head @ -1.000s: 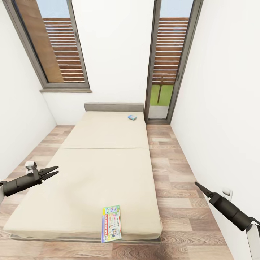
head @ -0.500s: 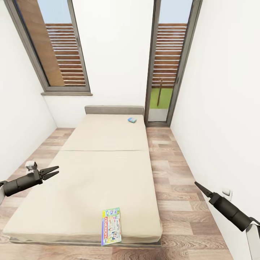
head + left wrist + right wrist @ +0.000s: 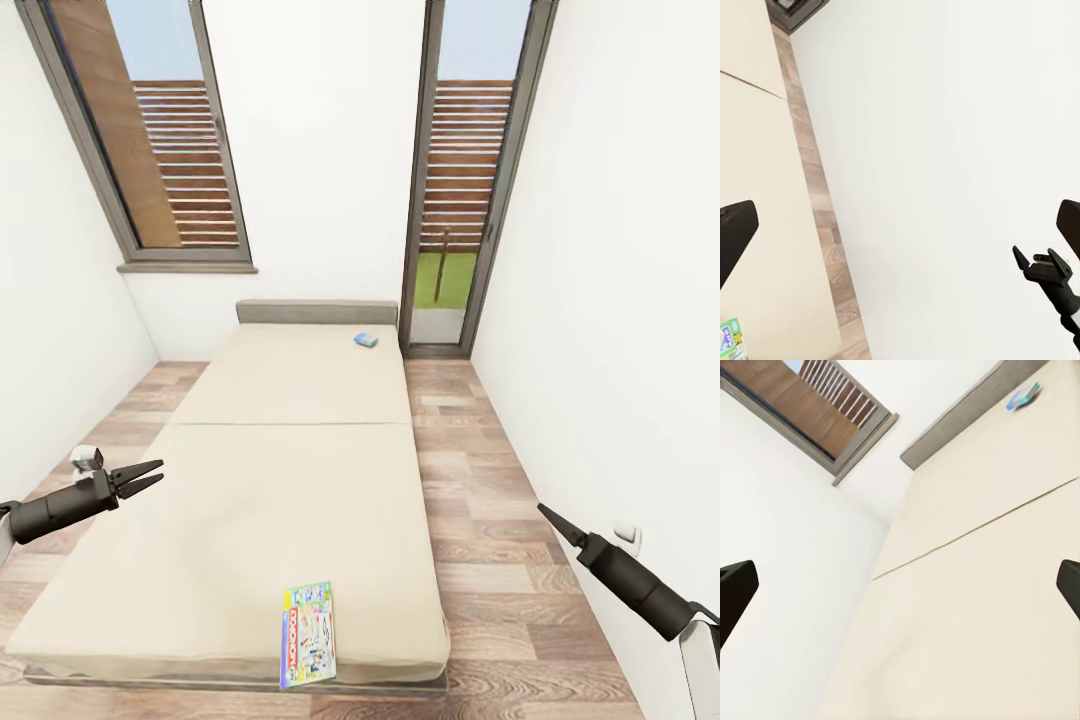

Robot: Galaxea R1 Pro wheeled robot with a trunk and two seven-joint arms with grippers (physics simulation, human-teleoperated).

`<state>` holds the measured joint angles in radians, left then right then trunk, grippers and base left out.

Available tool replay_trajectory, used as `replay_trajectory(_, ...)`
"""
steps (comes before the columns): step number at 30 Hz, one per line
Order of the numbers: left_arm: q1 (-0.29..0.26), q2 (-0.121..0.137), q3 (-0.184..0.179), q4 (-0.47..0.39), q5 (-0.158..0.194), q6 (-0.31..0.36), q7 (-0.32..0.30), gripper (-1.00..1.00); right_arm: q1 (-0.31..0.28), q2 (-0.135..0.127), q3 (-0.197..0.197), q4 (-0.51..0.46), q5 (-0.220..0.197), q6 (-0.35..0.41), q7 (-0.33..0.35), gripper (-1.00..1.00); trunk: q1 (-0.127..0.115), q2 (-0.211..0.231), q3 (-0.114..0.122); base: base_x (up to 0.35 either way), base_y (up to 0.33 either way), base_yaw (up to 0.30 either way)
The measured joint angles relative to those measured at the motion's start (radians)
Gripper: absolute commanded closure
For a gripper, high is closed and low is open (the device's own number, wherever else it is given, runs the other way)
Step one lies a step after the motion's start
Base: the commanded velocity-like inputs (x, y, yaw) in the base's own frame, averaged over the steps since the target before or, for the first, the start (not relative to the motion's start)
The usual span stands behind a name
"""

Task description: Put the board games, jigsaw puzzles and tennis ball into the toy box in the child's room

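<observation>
The multicolour board game (image 3: 308, 635) lies at the bed's (image 3: 290, 470) near edge, and the small blue board game (image 3: 366, 340) lies at its far right corner. The left end effector (image 3: 150, 476) hangs released over the bed's left side; the right end effector (image 3: 545, 513), over the floor (image 3: 480, 500), is open.

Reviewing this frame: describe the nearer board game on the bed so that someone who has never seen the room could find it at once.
Start at the large cream bed filling the middle of the room. At its near edge, slightly right of centre, lies a flat rectangular board game with a busy multicolour cover and a red strip down one side. The other game, a small blue box, lies far off by the headboard.
</observation>
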<state>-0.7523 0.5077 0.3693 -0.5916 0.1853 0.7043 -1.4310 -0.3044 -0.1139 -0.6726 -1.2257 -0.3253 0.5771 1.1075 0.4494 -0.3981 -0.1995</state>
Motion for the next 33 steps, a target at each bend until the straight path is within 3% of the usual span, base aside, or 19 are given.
replay_trajectory(33, 0.000, -0.002, -0.001, 0.000, 0.000, 0.000, 0.002, -1.00, 0.000, -0.005, 0.000, 0.000, -0.005, 0.000, 0.001, -1.00, 0.000, 0.000, 0.055, 0.000, 0.016, 0.000)
